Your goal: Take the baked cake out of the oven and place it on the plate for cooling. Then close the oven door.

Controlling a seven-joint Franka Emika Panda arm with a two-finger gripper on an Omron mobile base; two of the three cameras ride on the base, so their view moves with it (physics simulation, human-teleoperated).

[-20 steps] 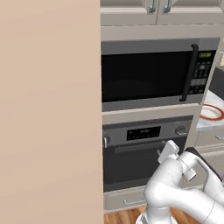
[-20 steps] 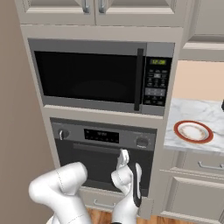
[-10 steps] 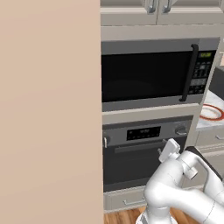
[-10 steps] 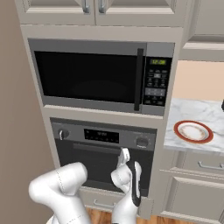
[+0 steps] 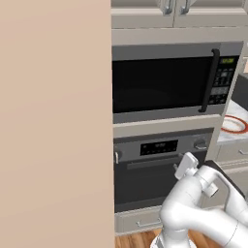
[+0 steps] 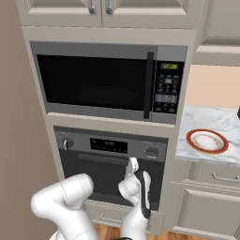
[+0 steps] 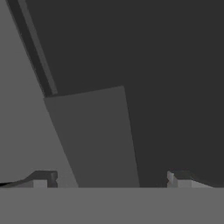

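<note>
Gripper (image 7: pixel 109 179) spread wide, holding nothing, two fingertips (image 7: pixel 43 178) far apart, close in front of the oven door (image 6: pixel 112 180). Grey bar handle (image 7: pixel 94 135) lying between the fingertips, not clamped. Door shut, so cake hidden. Above the door, the oven (image 5: pixel 160 167) panel with display and round knobs. Higher up, microwave (image 6: pixel 108 82) with vertical handle. Farther to the right, on the marble counter (image 6: pixel 211 124), round plate (image 6: pixel 207 141) with red-orange rim, well apart from the arm.

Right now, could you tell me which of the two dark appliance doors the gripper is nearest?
The oven door, the lower one with the horizontal bar handle; the microwave sits above it.
</note>
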